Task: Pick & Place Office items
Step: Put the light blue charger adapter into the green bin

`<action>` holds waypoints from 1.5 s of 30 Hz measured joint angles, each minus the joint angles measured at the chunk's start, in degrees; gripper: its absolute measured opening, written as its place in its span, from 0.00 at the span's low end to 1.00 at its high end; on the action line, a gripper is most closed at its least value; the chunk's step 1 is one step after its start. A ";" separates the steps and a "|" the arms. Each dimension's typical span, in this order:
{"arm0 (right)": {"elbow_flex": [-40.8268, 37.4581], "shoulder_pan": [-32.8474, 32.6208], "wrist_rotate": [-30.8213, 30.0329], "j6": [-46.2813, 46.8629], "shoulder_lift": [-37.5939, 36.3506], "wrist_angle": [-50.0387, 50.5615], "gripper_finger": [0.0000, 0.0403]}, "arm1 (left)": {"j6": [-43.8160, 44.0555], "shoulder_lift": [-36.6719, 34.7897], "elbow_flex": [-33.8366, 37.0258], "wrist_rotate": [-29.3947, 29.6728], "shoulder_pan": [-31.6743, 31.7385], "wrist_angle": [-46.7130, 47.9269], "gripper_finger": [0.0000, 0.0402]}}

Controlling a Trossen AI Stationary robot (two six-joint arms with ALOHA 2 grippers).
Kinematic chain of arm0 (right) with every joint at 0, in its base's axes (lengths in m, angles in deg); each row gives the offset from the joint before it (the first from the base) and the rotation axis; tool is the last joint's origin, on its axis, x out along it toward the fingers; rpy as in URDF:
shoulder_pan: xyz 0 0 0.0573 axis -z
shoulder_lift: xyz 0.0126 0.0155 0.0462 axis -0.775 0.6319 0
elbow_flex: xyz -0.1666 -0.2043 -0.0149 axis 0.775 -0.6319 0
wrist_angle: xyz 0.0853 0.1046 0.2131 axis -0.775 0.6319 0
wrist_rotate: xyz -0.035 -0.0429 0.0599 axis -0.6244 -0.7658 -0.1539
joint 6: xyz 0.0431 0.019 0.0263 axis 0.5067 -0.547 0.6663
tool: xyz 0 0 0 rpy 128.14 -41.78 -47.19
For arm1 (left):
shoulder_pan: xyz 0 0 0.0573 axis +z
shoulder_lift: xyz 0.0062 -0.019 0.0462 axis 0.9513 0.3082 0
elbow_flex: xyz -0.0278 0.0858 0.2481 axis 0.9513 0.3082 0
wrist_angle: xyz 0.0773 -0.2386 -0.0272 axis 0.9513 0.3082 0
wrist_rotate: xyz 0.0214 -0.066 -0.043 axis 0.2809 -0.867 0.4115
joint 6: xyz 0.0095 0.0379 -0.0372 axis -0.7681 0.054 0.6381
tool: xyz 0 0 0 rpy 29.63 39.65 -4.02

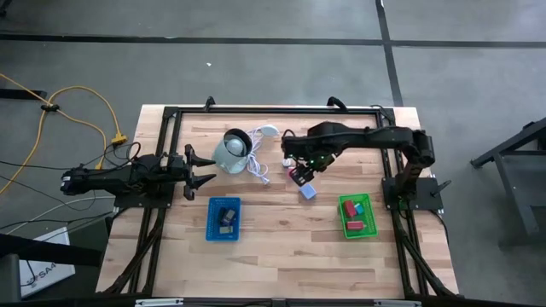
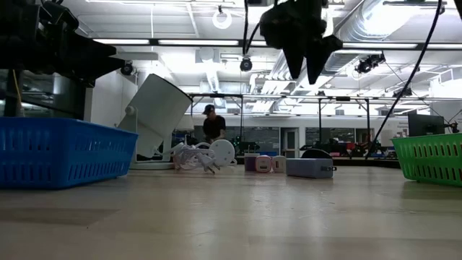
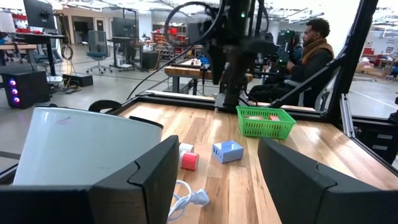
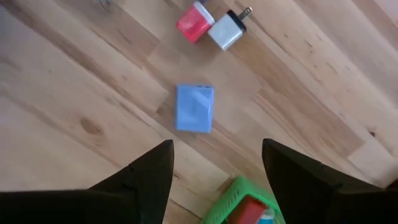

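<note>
A pale-blue block (image 4: 194,108) lies flat on the wooden table, with a red block (image 4: 194,22) and a white plug-like block (image 4: 227,31) side by side beyond it. My right gripper (image 4: 214,171) hangs open above the table, pointing down, with the pale-blue block just ahead of its fingertips and nothing between them. In the high view it (image 1: 299,166) is over the table's middle, near the red block (image 1: 299,176) and the pale-blue block (image 1: 308,192). My left gripper (image 1: 200,168) waits open and level at the left edge.
A green tray (image 1: 357,215) holding red and teal pieces stands right of the blocks. A blue tray (image 1: 224,218) with dark pieces lies at the near left. A grey-white round object (image 1: 230,151) with a white cord (image 1: 260,166) lies at the far middle. A person sits beyond the table.
</note>
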 joint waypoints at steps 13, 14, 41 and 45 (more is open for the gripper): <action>-0.02 -1.40 -0.50 6.15 6.42 -3.26 0.58 | 0.00 0.00 0.00 0.00 0.00 0.02 0.53; -0.02 -1.45 -0.69 6.17 6.48 -3.99 0.58 | 0.00 0.01 0.00 -0.01 -0.01 0.01 0.53; -10.91 -5.92 -2.62 15.01 8.25 -15.07 0.58 | 0.00 0.01 0.00 -0.01 0.00 0.02 0.53; -13.27 -5.79 -1.69 14.94 8.25 -17.86 0.58 | 0.00 0.00 0.00 0.00 -0.01 0.01 0.53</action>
